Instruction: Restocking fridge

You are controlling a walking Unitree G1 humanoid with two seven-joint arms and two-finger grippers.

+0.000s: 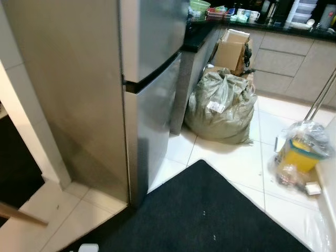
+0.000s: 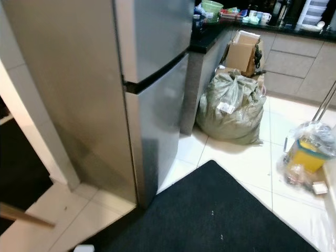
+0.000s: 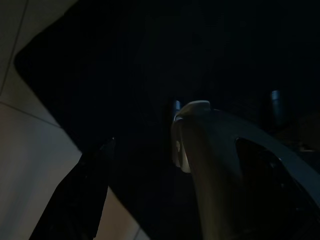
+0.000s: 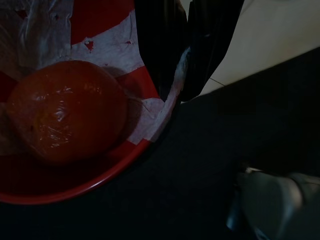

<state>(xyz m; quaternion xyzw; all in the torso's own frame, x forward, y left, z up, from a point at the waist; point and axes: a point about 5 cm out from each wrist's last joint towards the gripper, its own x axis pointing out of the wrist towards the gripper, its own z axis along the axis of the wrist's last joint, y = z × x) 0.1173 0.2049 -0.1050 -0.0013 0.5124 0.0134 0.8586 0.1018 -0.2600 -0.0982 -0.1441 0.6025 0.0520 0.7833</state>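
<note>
A tall stainless-steel fridge stands straight ahead with both doors closed, a dark seam between the upper and lower door. In the right wrist view my right gripper is shut on the rim of a red bowl covered in clear plastic wrap. A round red fruit lies inside the bowl. The bowl hangs over the black floor mat. The left wrist view is dark: one black finger hangs above the mat's edge and pale tiles.
A stuffed grey-green sack and a cardboard box sit right of the fridge by a black-topped counter. A plastic bag with a yellow tub lies at the far right. A wooden stick pokes in at lower left.
</note>
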